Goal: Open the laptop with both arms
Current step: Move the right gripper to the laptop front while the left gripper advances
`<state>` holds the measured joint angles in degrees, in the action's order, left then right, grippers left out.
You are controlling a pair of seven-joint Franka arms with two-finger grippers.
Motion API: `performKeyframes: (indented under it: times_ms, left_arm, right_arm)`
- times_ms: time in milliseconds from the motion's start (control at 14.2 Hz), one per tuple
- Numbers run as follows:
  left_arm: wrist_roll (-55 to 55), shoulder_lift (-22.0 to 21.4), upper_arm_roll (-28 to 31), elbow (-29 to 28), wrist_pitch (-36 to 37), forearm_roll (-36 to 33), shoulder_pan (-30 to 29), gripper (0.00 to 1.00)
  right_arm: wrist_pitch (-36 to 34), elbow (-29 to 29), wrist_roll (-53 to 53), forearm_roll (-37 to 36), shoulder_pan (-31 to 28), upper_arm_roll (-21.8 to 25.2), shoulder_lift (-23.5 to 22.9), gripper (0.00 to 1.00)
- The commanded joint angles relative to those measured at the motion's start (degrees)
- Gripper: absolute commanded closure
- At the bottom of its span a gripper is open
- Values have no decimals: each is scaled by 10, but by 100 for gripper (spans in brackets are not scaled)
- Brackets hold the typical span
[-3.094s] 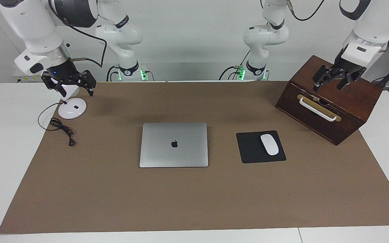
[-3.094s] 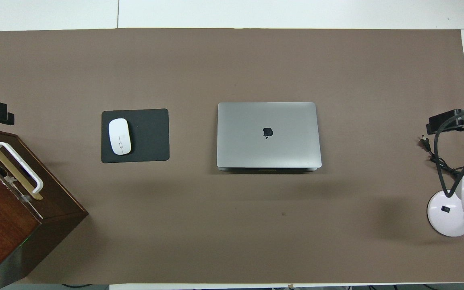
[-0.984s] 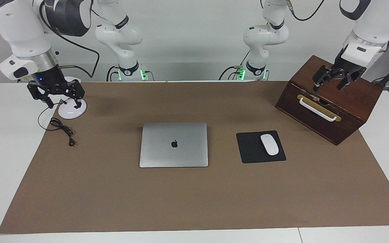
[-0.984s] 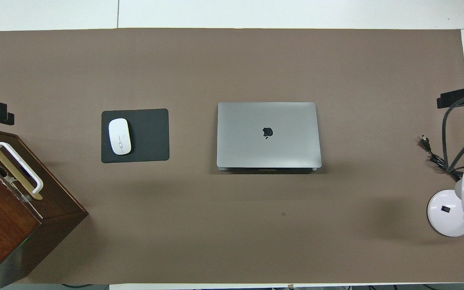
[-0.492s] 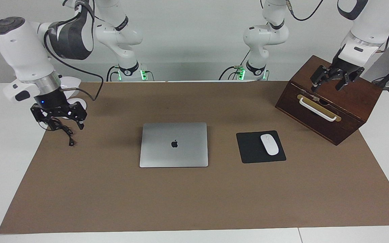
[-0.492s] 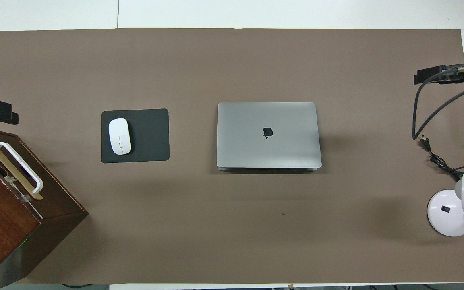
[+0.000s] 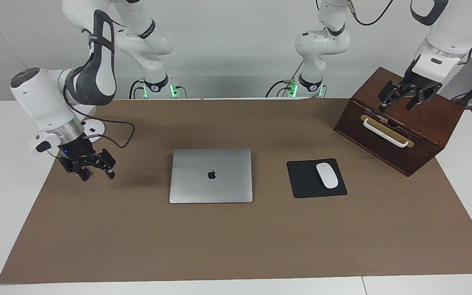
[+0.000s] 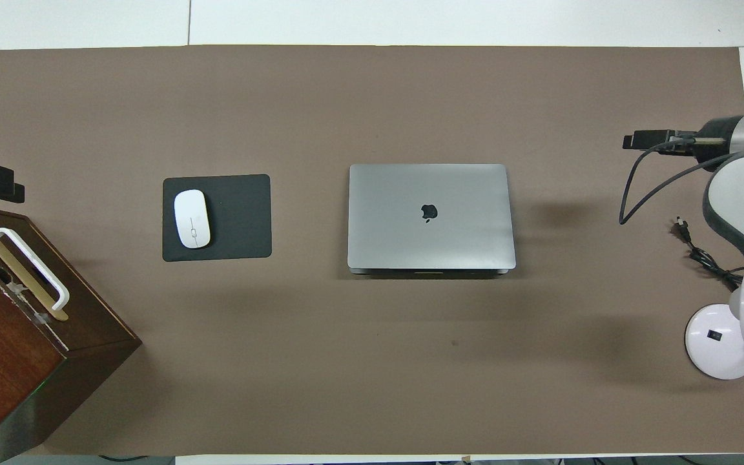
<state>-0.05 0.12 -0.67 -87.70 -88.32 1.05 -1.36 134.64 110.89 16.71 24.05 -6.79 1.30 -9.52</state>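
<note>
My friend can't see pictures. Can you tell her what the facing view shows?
A closed silver laptop lies mid-table. The right gripper hangs beside it, open; the left gripper hovers over a wooden drawer box, with a white mouse on a black pad between.

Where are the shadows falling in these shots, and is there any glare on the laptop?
Facing view: a soft shadow lies on the brown mat between the right gripper and the laptop; the lid shows a faint sheen, no hard glare. Overhead view: the same soft patch sits beside the laptop, and a thin dark strip runs along its edge nearer the robots.
</note>
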Motion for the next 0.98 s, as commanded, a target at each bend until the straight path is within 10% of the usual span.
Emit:
performKeyframes:
  times_ms: [0, 492, 914]
  left_arm:
    - [-3, -18, 0, -24, -16, -9, -7, 100]
    - [6, -29, -3, -64, -97, -8, 2, 100]
    - [22, -96, -7, -223, -241, 24, 37, 100]
  right_arm:
    - [42, 65, 36, 117, 0, -7, 26, 5]
    - [149, 165, 42, 366, 85, -8, 55, 5]
    - [269, 199, 123, 665, 228, -8, 74, 4]
